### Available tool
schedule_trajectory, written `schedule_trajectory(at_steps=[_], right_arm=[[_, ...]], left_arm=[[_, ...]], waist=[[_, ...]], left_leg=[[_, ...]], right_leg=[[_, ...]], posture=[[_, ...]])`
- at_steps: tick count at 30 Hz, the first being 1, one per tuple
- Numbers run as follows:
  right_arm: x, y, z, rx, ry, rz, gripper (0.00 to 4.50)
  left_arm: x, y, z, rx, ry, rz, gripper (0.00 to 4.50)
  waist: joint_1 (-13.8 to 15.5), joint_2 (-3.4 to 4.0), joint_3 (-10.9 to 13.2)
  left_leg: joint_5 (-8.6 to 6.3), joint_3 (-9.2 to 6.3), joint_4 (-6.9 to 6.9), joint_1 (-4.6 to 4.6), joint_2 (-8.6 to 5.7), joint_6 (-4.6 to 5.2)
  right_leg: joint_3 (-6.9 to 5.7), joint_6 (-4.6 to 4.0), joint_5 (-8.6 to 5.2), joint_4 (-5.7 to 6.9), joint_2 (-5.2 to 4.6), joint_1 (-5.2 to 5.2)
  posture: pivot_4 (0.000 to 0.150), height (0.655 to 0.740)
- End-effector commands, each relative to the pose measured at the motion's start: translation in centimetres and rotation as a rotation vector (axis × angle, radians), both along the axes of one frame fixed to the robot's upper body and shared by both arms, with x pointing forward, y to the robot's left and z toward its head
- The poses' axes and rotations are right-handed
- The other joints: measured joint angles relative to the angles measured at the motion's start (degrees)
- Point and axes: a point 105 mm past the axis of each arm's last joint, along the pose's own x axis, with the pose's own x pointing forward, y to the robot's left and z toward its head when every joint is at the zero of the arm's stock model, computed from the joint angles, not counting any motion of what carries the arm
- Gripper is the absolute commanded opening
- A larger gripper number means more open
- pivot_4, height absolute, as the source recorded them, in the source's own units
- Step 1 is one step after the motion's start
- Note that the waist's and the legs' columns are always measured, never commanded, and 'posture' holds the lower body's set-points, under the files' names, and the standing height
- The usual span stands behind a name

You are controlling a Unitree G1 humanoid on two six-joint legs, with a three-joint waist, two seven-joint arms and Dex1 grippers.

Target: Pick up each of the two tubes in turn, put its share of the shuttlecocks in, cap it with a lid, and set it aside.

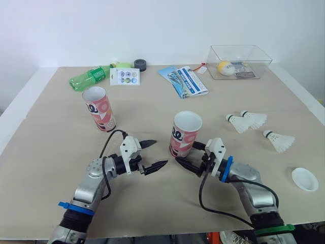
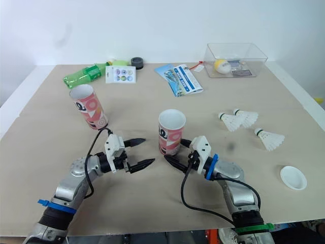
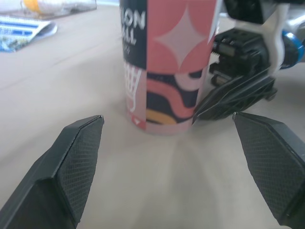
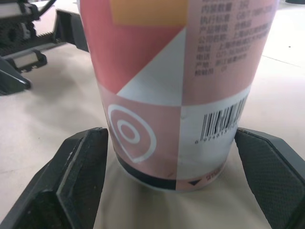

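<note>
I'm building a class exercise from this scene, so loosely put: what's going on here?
The robot is going for the nearer tube, which stands upright and uncapped. The right gripper has its fingers open on either side of the tube's base, not closed on it. The left gripper hovers open beside it, apart. The second tube stands farther back on the robot's left. Three shuttlecocks lie loose on the right, with a white lid nearer the robot.
</note>
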Motion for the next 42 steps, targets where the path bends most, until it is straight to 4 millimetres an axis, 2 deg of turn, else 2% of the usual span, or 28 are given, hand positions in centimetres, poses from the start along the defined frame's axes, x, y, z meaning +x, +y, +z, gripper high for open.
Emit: schedule_trajectory(at_steps=[1, 10, 20, 28, 32, 42], right_arm=[[0.2, 0.9, 0.5, 0.017, -0.028, 0.017, 4.47], [1.2, 1.8, 0.3, 0.028, -0.039, 0.000, 4.47], [1.2, 3.6, -0.6, -0.016, -0.048, 0.068, 4.47], [1.8, 3.6, -1.1, -0.085, -0.033, 0.148, 4.47], [2.3, 3.6, -1.0, -0.103, 0.023, 0.198, 4.47], [2.8, 4.1, -0.3, -0.118, 0.010, 0.238, 4.47]], left_arm=[[-0.4, 0.1, 0.8, 0.006, -0.048, -0.015, 4.50], [-0.2, 0.0, 0.8, 0.013, -0.046, -0.015, 4.50], [-0.2, 0.0, 0.7, 0.018, -0.042, -0.016, 4.50], [-0.2, -0.1, 0.5, 0.024, -0.034, -0.025, 4.50], [-0.2, -0.2, 0.5, 0.025, -0.033, -0.029, 4.50], [0.3, 0.2, 0.2, 0.028, -0.024, -0.003, 4.50]], waist=[[0.0, 0.00, 0.0], [0.0, -0.05, 0.0], [-0.1, -0.06, 0.0], [-0.2, -0.07, 0.0], [-0.2, -0.08, 0.0], [-0.2, -0.09, 0.0]], left_leg=[[0.00, 0.00, 0.00, 0.00, 0.00, 0.00], [0.00, 0.01, 0.00, 0.02, 0.03, 0.00], [0.00, 0.02, 0.00, 0.04, 0.05, 0.00], [0.01, 0.02, 0.00, 0.06, 0.06, 0.00], [0.07, 0.02, 0.02, 0.09, 0.06, 0.00], [0.10, 0.02, 0.04, 0.08, 0.05, -0.01]], right_leg=[[0.00, -0.01, 0.00, 0.00, 0.00, 0.00], [0.00, -0.03, 0.01, 0.00, 0.02, 0.00], [0.01, -0.06, 0.03, 0.00, 0.04, 0.00], [0.01, -0.08, 0.06, 0.00, 0.05, 0.02], [0.01, -0.11, 0.13, 0.00, 0.05, 0.04], [0.01, -0.10, 0.16, 0.00, 0.05, 0.05]], posture=[[0.150, 0.7400], [0.150, 0.7400], [0.150, 0.7400], [0.150, 0.7400], [0.150, 0.7400], [0.150, 0.7400]])
